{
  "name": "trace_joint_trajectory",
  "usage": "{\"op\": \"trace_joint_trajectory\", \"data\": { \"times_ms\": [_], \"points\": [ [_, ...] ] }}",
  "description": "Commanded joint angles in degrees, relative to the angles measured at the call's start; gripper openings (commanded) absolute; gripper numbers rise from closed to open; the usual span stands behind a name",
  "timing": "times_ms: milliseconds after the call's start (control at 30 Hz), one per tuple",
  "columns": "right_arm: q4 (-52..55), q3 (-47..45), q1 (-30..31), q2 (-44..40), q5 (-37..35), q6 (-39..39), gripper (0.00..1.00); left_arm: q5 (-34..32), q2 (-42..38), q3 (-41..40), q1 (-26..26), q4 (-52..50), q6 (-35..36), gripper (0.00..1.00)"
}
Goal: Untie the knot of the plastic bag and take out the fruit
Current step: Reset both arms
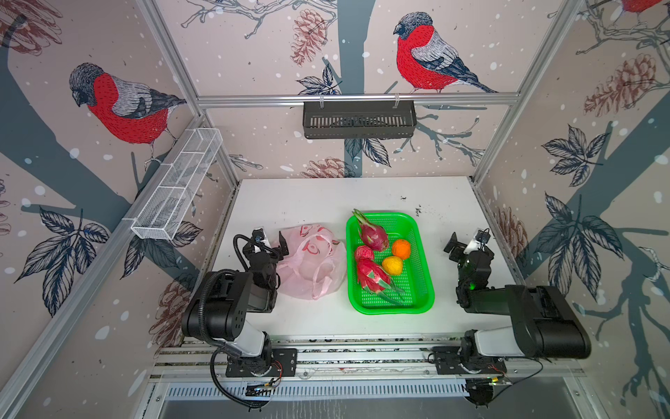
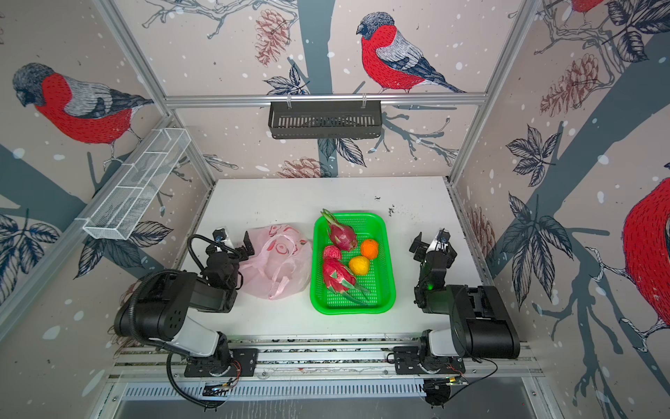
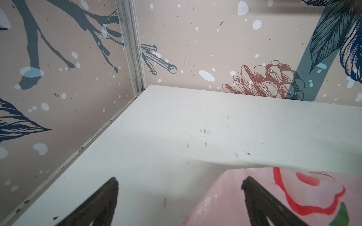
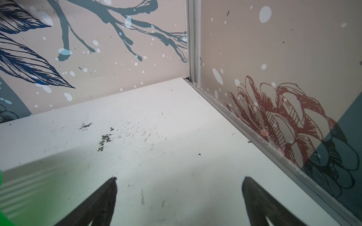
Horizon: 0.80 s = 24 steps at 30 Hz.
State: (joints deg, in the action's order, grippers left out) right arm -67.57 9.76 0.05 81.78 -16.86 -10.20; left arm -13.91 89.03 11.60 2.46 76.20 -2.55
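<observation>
Plastic bag (image 1: pixel 311 261), thin crinkly pale pink, top views: slack, just left of bright green perforated tray (image 1: pixel 417 283); fruit (image 1: pixel 373 235) in tray. Left wrist: your left gripper (image 3: pixel 179 182) gapes empty beside bag. Right wrist: right gripper (image 4: pixel 179 179) gapes empty, right of tray.

Bright even light, soft shadows, sharp centre, wide-angle bending at edges.

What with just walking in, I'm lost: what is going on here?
Nothing is being handled right now. The plastic bag lies slack on the table, handles loose, next to the left gripper. Five pieces of fruit sit in the green tray. The left gripper and right gripper are both open and empty, so the job looks done.
</observation>
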Motion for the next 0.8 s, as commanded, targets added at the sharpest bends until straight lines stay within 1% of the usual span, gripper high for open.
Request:
{"op": "trace_joint_trajectory", "data": {
  "times_ms": [0,100,167,200,767],
  "points": [
    [-4.54,0.46,0.58,1.87,-0.24,1.58,0.99,-0.42,0.02,0.24,-0.11,1.42,0.76,0.98],
    [-5.26,1.58,1.92,4.18,-0.55,3.39,0.99,-0.42,0.0,0.22,-0.13,1.41,0.84,0.98],
    [-1.86,3.18,2.83,4.14,-0.99,4.12,0.99,-0.43,0.0,0.27,-0.09,1.43,0.79,0.98],
    [-3.21,2.82,2.73,4.42,-0.87,4.3,0.99,-0.47,0.0,0.22,-0.09,1.45,0.81,0.98],
    [-2.39,3.08,2.76,4.27,-0.89,4.13,0.99,-1.08,0.14,0.62,0.16,0.98,0.86,0.98]
  ]
}}
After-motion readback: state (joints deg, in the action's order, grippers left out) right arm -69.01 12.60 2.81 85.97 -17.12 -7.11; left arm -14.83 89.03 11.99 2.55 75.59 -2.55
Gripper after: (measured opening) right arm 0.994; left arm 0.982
